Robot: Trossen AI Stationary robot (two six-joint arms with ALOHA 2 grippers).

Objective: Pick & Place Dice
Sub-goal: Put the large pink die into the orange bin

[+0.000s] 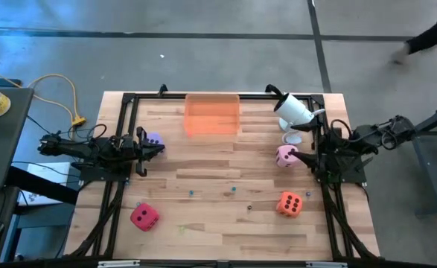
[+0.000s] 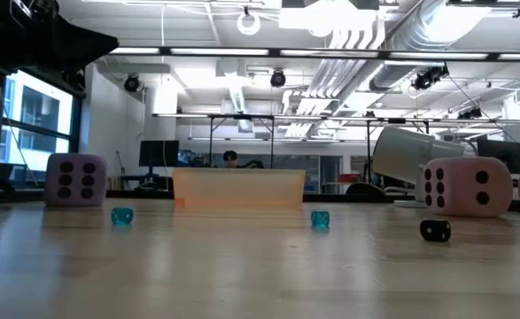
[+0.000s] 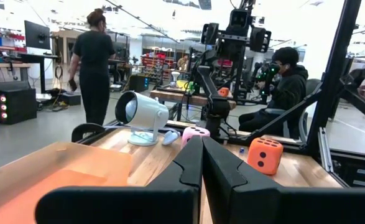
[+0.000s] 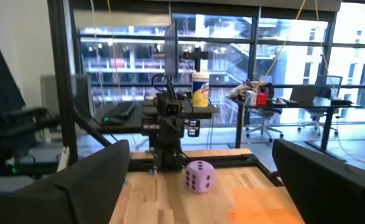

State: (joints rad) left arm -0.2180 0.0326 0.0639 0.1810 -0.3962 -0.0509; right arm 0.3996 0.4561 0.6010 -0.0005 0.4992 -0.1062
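Four dice rest on the wooden table: lavender (image 1: 152, 139) near the left edge, pink (image 1: 285, 155) near the right edge, red (image 1: 144, 217) at the near left, orange (image 1: 289, 203) at the near right. My left gripper (image 1: 161, 147) is shut and hovers beside the lavender die; in its wrist view (image 3: 202, 152) the fingers meet. My right gripper (image 1: 298, 156) is open beside the pink die, its fingers wide apart in its wrist view (image 4: 201, 149). In the low view the lavender die (image 2: 75, 180) and the pink die (image 2: 468, 186) sit flat with no finger on them.
A translucent orange tray (image 1: 212, 114) lies at the far edge, and a white cylindrical device (image 1: 292, 110) stands right of it. Several tiny dice, teal (image 2: 122, 216) and black (image 2: 435, 230), dot the middle. Black frame rails run along both sides. People show beyond the table.
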